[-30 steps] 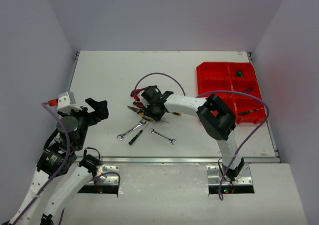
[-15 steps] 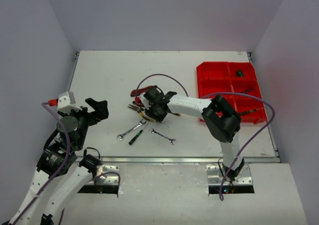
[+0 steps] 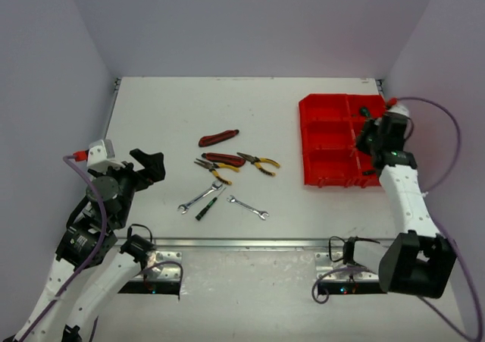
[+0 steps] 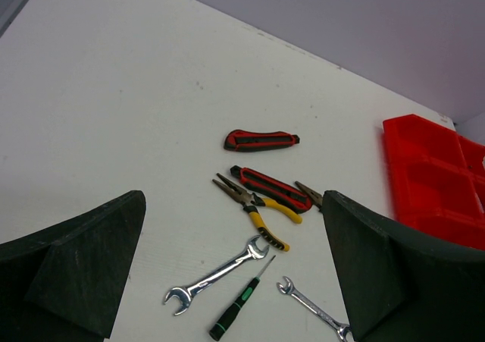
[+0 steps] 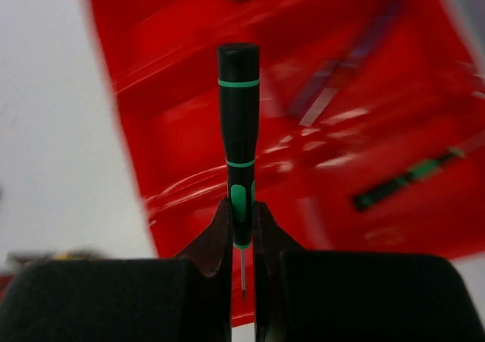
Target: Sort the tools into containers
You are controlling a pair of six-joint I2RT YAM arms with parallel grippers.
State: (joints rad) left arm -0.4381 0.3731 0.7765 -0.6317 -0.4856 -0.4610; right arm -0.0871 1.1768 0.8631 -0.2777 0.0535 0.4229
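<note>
Black-green screwdriver [image 5: 239, 114] in right gripper [image 5: 241, 219] jaws, above red tray [image 5: 151, 92]

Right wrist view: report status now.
Right gripper shut on green screwdriver, above red tray. Left gripper open, empty. Pliers and wrenches on table. Nothing blocking.

Between the widely parted fingers [image 4: 76, 266] of the left tool [image 4: 233, 199], yellow-handled pliers [image 4: 259, 218], two wrenches [image 4: 216, 275] and a green-handled screwdriver [image 4: 236, 312] are seen lying on the worktop [image 4: 114, 92], with a red tray [image 4: 432, 183] at the right.
</note>
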